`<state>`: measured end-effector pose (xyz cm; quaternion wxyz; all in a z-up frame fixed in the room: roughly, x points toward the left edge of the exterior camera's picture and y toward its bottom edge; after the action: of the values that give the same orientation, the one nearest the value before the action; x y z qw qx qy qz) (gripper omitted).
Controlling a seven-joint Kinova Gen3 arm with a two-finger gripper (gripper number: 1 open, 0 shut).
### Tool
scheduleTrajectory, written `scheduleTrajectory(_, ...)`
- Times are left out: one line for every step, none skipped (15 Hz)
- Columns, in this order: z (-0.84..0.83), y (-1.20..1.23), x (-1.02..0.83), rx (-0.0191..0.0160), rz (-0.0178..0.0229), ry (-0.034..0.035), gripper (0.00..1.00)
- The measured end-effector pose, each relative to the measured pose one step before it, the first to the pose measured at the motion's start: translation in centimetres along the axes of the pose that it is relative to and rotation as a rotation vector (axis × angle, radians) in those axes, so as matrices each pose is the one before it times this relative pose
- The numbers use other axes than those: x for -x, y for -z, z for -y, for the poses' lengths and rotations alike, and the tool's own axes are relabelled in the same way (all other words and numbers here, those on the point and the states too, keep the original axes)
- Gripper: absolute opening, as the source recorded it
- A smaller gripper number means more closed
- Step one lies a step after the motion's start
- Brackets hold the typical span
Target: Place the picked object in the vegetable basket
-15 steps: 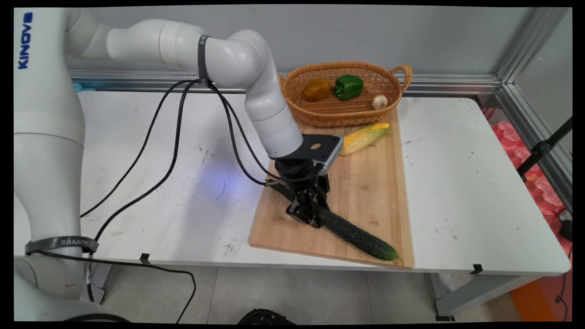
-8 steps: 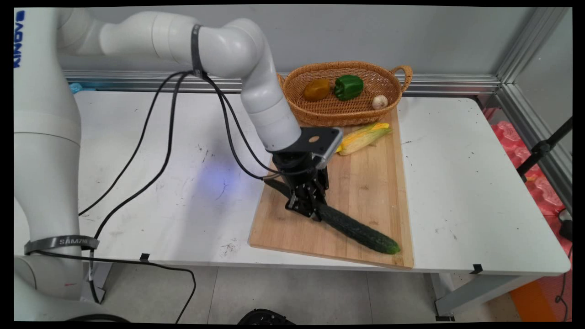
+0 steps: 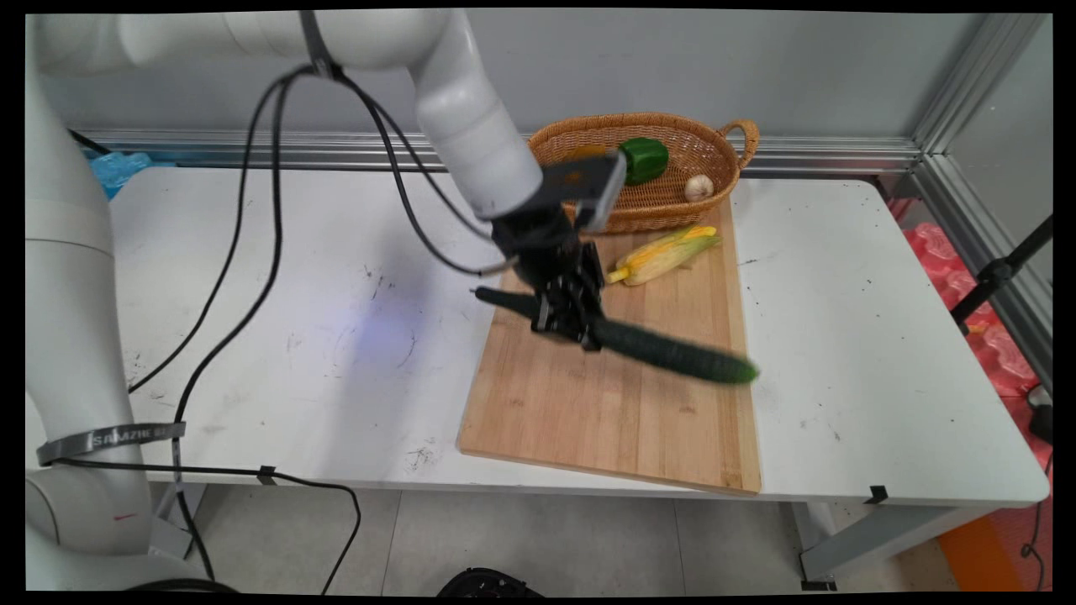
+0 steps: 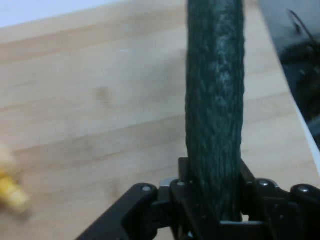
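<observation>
My gripper (image 3: 570, 326) is shut on a long dark green cucumber (image 3: 664, 351), about a third of the way along it, and holds it in the air above the wooden cutting board (image 3: 605, 403). The cucumber lies nearly level, its long end pointing right and a short end sticking out left. In the hand view the cucumber (image 4: 215, 105) runs straight up from between the gripper (image 4: 212, 200) fingers, over the board (image 4: 90, 110). An ear of corn (image 3: 664, 252) in its husk lies on the board's far end, also seen as the corn (image 4: 11, 192) tip.
A wicker basket (image 3: 714, 143) stands at the board's far end, holding a green pepper (image 3: 643, 160) and a garlic bulb (image 3: 698, 186). Black cables hang from the arm over the table's left half. The white table (image 3: 857, 336) ends at a wall behind.
The gripper has risen from the board with the cucumber and moved toward the far side. The cucumber, slanted on the board before, now hangs nearly level.
</observation>
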<state>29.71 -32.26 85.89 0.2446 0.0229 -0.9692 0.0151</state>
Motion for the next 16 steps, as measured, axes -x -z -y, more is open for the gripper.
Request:
scheduleTrajectory(0.335, 1.036, -0.099, -0.02448, -0.00756, 0.03140, 0.00)
scheduleTrajectory(0.475, 1.118, -0.162, -0.02764, -0.00926, 0.03474, 0.00)
scheduleTrajectory(0.496, 0.911, -0.158, -0.02426, -0.00888, 0.02927, 0.00)
scheduleTrajectory(0.346, 0.553, -0.108, -0.01611, -0.00532, 0.01713, 0.00)
scheduleTrajectory(0.746, 0.909, -0.249, -0.02865, -0.01025, 0.02892, 0.00)
scheduleTrajectory(0.724, 0.664, -0.244, -0.02503, -0.00835, 0.02131, 0.00)
scheduleTrajectory(0.881, 0.661, -0.321, -0.02781, -0.00901, 0.02195, 0.00)
scheduleTrajectory(0.950, 0.535, -0.298, -0.02655, -0.00848, 0.02048, 0.00)
scheduleTrajectory(0.858, 0.312, -0.276, -0.02141, -0.00607, 0.01603, 0.00)
scheduleTrajectory(1.146, 0.284, -0.410, -0.02735, -0.00817, 0.01980, 0.00)
scheduleTrajectory(0.873, 0.133, -0.292, -0.02006, -0.00665, 0.01398, 0.00)
scheduleTrajectory(0.871, -0.028, -0.337, -0.01869, -0.00637, 0.01133, 0.00)
scheduleTrajectory(0.983, -0.175, -0.379, -0.01988, -0.00646, 0.01234, 0.00)
scheduleTrajectory(0.959, -0.357, -0.407, -0.01756, -0.00583, 0.01010, 0.00)
scheduleTrajectory(0.814, -0.421, -0.360, -0.01437, -0.00407, 0.00660, 0.00)
scheduleTrajectory(0.883, -0.575, -0.400, -0.01446, -0.00372, 0.00452, 0.00)
